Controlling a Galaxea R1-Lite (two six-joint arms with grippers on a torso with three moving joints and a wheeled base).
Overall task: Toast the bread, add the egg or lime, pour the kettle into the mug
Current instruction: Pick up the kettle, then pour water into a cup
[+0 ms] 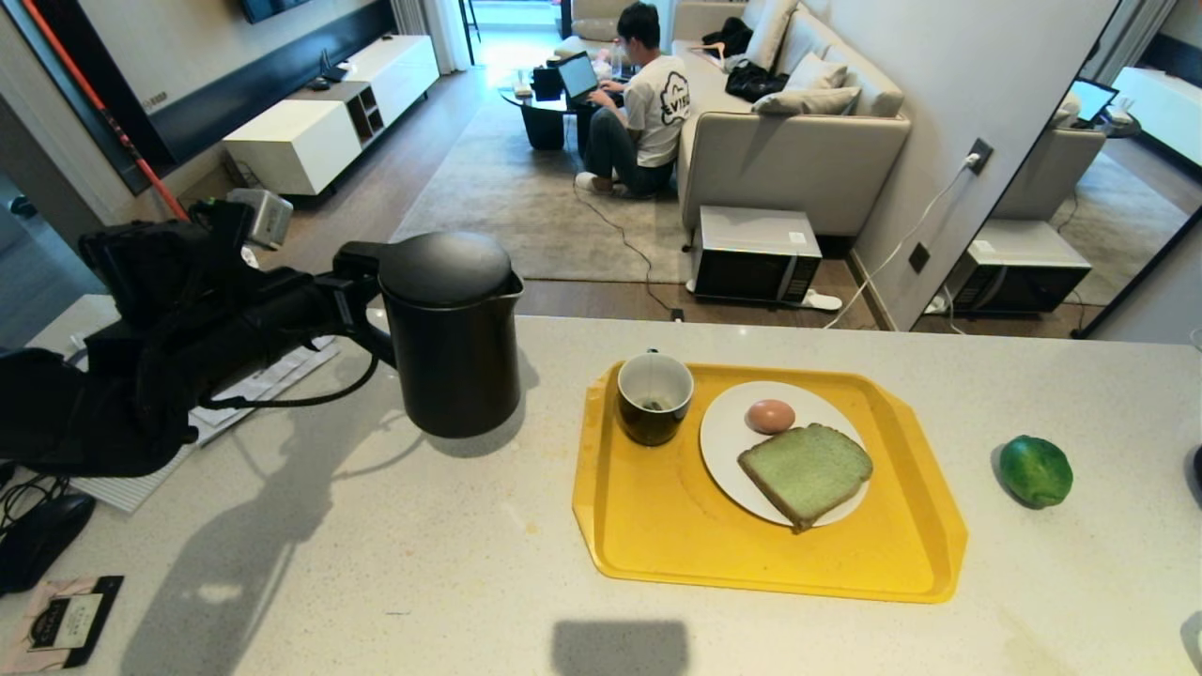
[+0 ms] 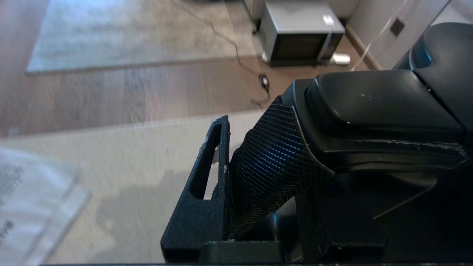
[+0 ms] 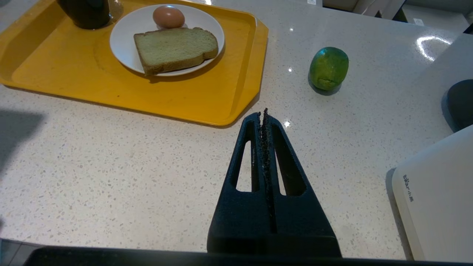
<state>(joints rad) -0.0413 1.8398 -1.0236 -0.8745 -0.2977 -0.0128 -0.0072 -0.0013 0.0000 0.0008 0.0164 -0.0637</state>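
nearest the head camera, a small dark booklet (image 1: 61,622) lies at the table's (image 1: 394,563) front left corner, beside papers (image 1: 254,380) further back. above them the robot's left tool (image 1: 362,305) reaches in from the left and pinches the loop handle of the tall black kettle (image 1: 451,333); in the left wrist view one textured finger (image 2: 201,207) presses against the handle. the kettle's lid shows and its shadow lies on the stone beneath, left of the yellow tray (image 1: 657,526). on that tray the black mug (image 1: 654,396), white inside with something dark at the bottom, stands just beside a white plate (image 1: 723,441). the plate carries the pinkish egg (image 1: 770,415) at its far side and the green bread (image 1: 806,472) slice lying flat in front of it; whether the two touch cannot be told. the lime (image 1: 1035,470) sits alone on the table, well right of the tray. the right tool (image 3: 264,118), seen only from its own wrist, hangs over bare table near the tray's corner with its fingers pressed together on nothing. beyond the table a person (image 1: 639,103) sits on the floor at a laptop by a sofa (image 1: 798,131).
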